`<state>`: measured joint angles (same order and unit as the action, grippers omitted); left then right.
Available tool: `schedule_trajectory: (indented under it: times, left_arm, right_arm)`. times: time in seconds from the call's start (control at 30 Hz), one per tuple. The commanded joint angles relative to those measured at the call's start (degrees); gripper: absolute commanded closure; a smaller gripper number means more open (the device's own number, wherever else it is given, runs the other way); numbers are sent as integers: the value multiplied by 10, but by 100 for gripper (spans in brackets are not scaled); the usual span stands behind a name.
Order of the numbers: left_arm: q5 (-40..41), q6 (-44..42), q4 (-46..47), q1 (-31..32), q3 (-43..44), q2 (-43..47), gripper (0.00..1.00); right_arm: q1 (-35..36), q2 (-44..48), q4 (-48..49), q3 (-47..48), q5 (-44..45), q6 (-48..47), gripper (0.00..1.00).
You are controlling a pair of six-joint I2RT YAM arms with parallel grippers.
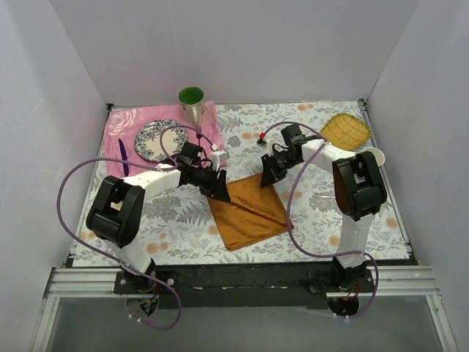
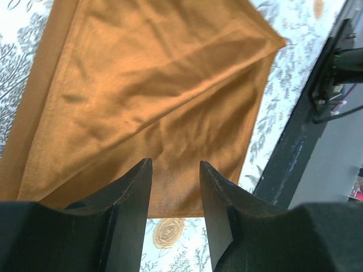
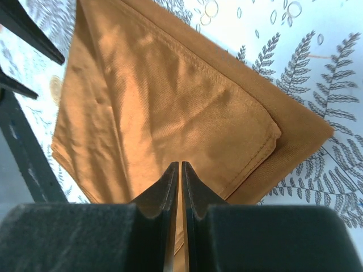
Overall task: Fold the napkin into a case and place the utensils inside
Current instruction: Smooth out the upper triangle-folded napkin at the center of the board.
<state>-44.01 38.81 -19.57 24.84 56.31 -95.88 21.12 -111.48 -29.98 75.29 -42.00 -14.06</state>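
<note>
Right wrist, napkin (image 3: 170, 107) lying beneath closed jaws

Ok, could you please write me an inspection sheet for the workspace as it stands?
Surface: table under a white floral cover, lying flat.
Job's things: napkin at centre, folded over on itself, not yet a narrow case, nothing inside; slim purple piece, possibly a utensil, on the pink cloth; no silver spoon made out.
Clutter: patterned plate on the pink cloth; green-lined cup at its far edge; yellow woven tray back right.
Grippers: left gripper open over the napkin's edge; right gripper shut, empty above the napkin.
Cables: purple cables loop off both arms; the right one passes the napkin's right corner.
Surroundings: plain pale walls on three sides.
</note>
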Motion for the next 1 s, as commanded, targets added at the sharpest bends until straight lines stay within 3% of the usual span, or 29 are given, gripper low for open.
schedule_trajectory:
  times: [0.0, 0.5, 0.67, 0.97]
  left_arm:
    - [20, -12, -21, -10, 39, -14, 62]
    - [17, -43, -37, -61, 38, -22, 61]
    - [16, -51, -36, -61, 48, -51, 61]
    - [20, -37, -20, -61, 65, -73, 63]
  right_arm:
    - [14, -9, -10, 10, 24, -35, 87]
    - [45, 50, -3, -130, 3, -20, 87]
    - [45, 83, -13, -128, -31, -15, 87]
    - [45, 96, -38, -98, -5, -36, 85]
